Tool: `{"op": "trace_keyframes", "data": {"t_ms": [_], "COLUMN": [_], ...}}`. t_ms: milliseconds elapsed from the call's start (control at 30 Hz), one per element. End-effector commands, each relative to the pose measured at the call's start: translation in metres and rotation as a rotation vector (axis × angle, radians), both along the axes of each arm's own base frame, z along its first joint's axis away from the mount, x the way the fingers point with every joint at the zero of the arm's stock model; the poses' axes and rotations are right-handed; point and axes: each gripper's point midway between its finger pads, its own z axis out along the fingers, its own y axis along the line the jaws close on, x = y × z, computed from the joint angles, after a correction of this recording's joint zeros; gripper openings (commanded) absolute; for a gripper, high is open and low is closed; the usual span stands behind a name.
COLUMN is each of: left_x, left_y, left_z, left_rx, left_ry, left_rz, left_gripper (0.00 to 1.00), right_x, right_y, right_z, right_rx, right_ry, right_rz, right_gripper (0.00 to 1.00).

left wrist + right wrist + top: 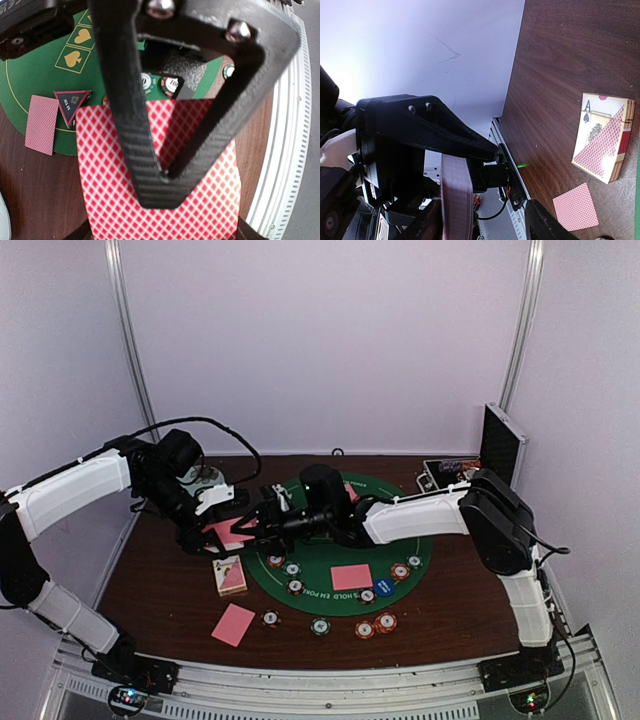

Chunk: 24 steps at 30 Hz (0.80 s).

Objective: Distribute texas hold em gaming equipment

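My left gripper point(213, 531) is shut on a stack of pink-backed playing cards point(230, 533), held above the table's left side. In the left wrist view the fingers grip the stack's two sides. My right gripper point(266, 523) reaches in from the right and is open around the stack's edge point(456, 195). One right finger point(547, 225) stands well clear of the edge; the other is close beside it. Single cards lie on the green mat point(351, 577) and near the front edge point(233, 624). Striped chips point(365, 629), a blue disc point(384, 587) and a triangle marker point(71, 103) lie on the mat.
A card box point(230, 575) lies on the brown table left of the round green mat point(330, 595). The open silver-black case point(497, 445) stands at the back right. A metal rail point(330, 680) runs along the near edge.
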Motion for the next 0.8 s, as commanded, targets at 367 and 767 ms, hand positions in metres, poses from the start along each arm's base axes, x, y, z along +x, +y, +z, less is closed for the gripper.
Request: {"op": "trace_keyframes", "data": {"t_ms": [367, 767], "left_x": [0.005, 0.003], "left_y": [-0.007, -0.005], "left_z": [0.014, 0.011], "left_rx": [-0.041, -0.035], "left_ry": [-0.053, -0.053], "left_rz": [-0.023, -0.023], "left_gripper": [0.00, 0.00], "right_x": [0.008, 0.012], "right_y": [-0.024, -0.038], "right_z": [0.018, 0.030], "right_rx": [-0.008, -0.027], "right_ry": [-0.015, -0.035], "right_rz": [-0.042, -0.050], "right_gripper": [0.22, 0.07]}}
